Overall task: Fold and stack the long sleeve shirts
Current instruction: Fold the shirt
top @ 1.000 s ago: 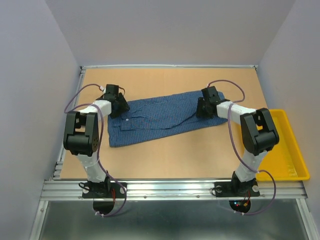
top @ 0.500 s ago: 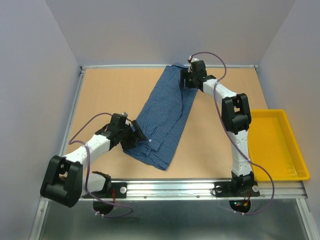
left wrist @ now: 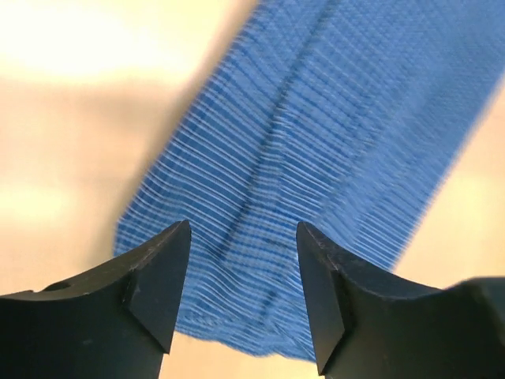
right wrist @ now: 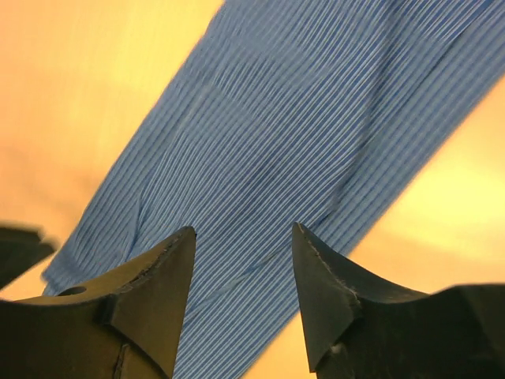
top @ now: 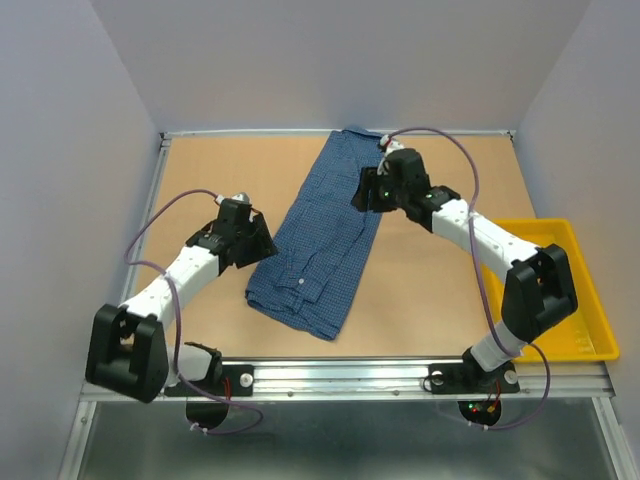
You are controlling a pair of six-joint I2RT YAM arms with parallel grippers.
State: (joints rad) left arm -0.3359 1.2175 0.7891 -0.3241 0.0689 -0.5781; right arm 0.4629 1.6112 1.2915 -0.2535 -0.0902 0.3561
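A blue fine-checked shirt (top: 325, 230) lies as a long narrow strip on the brown table, running from the back edge down to the front middle. My left gripper (top: 262, 243) is open and empty, just left of the strip's lower part; the cloth (left wrist: 316, 142) shows beyond its fingers. My right gripper (top: 366, 192) is open and empty above the strip's upper right edge; the cloth (right wrist: 276, 134) fills its view below the fingers.
A yellow plastic tray (top: 560, 300) sits at the table's right edge. Grey walls close the back and sides. A metal rail runs along the front edge (top: 350, 378).
The shirt was swung from lying crosswise to lying lengthwise. Since half a second ago both grippers have let go: the left moved back and up, the right moved forward off the far end.
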